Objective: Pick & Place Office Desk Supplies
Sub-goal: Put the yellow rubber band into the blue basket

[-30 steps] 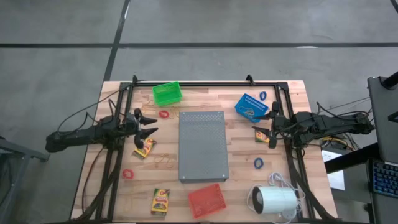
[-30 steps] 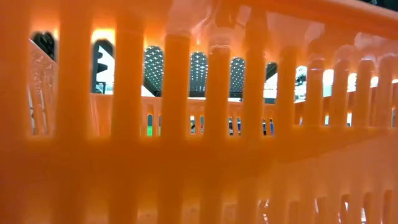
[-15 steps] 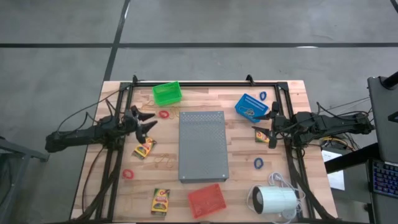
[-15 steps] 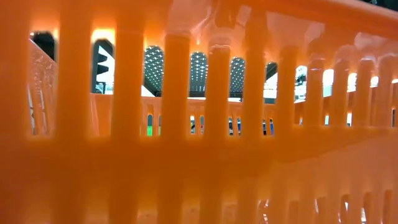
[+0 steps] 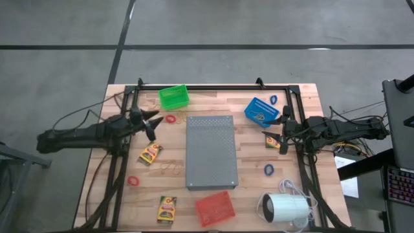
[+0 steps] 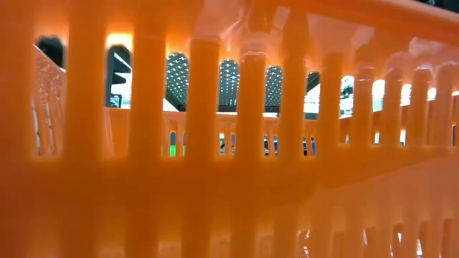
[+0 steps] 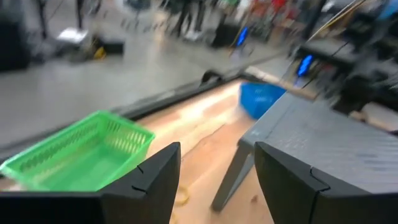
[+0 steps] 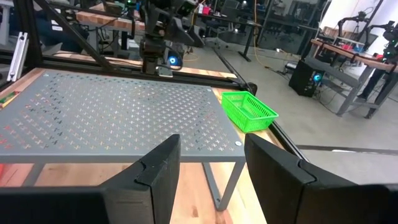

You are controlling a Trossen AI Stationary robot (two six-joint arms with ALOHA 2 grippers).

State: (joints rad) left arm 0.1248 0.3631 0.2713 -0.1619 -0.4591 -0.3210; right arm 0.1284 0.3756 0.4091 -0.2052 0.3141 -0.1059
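From above, the left gripper (image 5: pixel 153 123) hangs over the wooden table (image 5: pixel 213 94) near the green basket (image 5: pixel 173 97), its fingers spread apart with nothing between them; a red rubber ring (image 5: pixel 171 119) lies just beside its tips. The right gripper (image 5: pixel 268 137) sits at the far side of the grey perforated slab (image 5: pixel 211 151), its fingers also parted and empty, partly covering a crayon box (image 5: pixel 273 143) of which only an edge shows. Another crayon box (image 5: pixel 150 153) lies near the left arm, a third (image 5: pixel 167 208) beside the red basket (image 5: pixel 215 207), and a second red ring (image 5: pixel 133 180) is well apart from both. Blue rings lie near the blue basket (image 5: pixel 261 110), one (image 5: pixel 273 99) just past it and another (image 5: pixel 269 169) nearer the white cylinder (image 5: pixel 286 208). A thin tan band (image 5: pixel 171 167) is barely legible against the wood. The low view is almost wholly blocked by an orange slatted wall (image 6: pixel 229 179); only slivers of the room show through. The left wrist view is blurred.
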